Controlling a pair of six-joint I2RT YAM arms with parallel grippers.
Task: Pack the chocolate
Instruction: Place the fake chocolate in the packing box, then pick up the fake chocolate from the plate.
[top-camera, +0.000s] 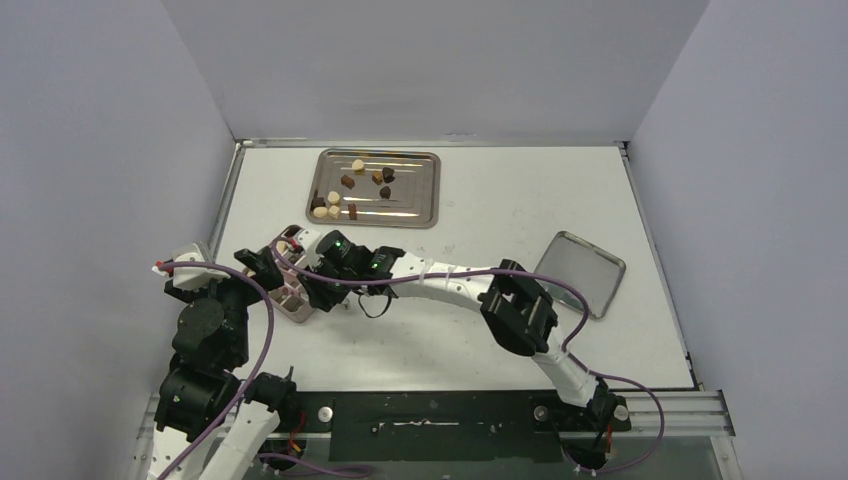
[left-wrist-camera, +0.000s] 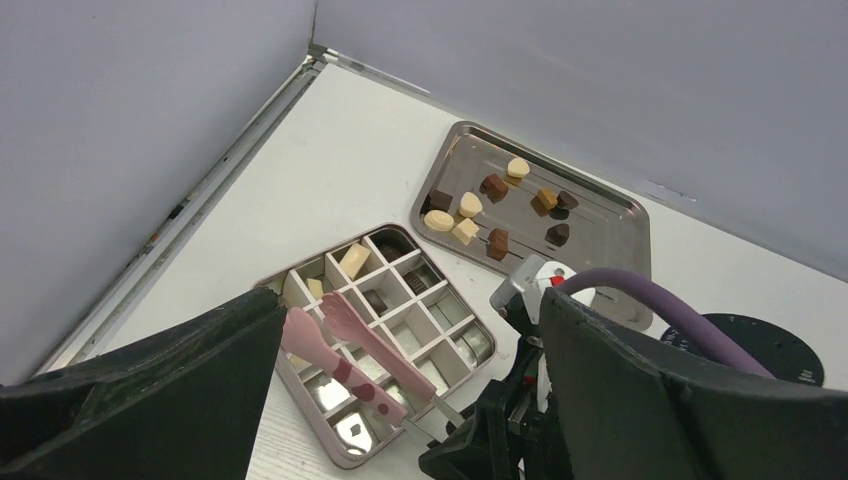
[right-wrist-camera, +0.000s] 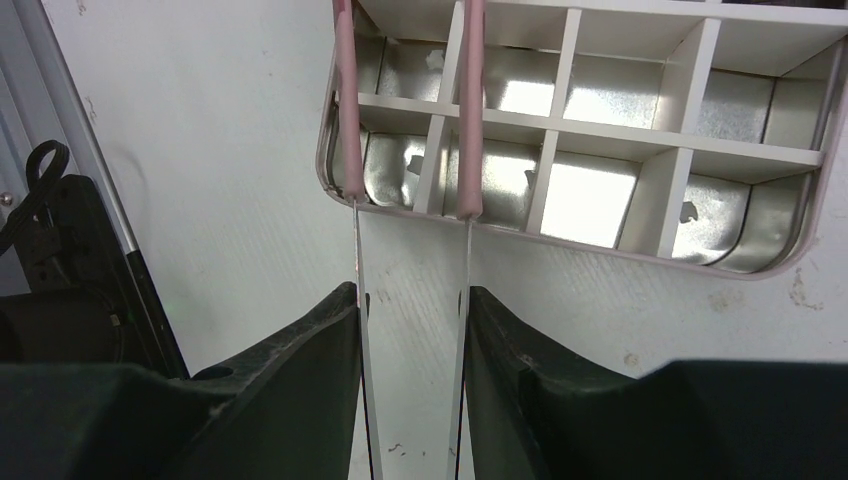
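You have nothing to read here: no lettering, label, brand or number shows on the flat silver metal tray (top-camera: 415, 170), the pink-rimmed divided metal box (right-wrist-camera: 620, 135) or the black arm housings (top-camera: 520, 310).

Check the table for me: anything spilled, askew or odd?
Nothing spilled or damaged. The chocolate sits on the tray or in the divided box. Only the metal lid lies skewed at far right, apart from the box.

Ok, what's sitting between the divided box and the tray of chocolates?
Nothing. The left wrist view shows only a narrow strip of bare white table between the box and the tray.
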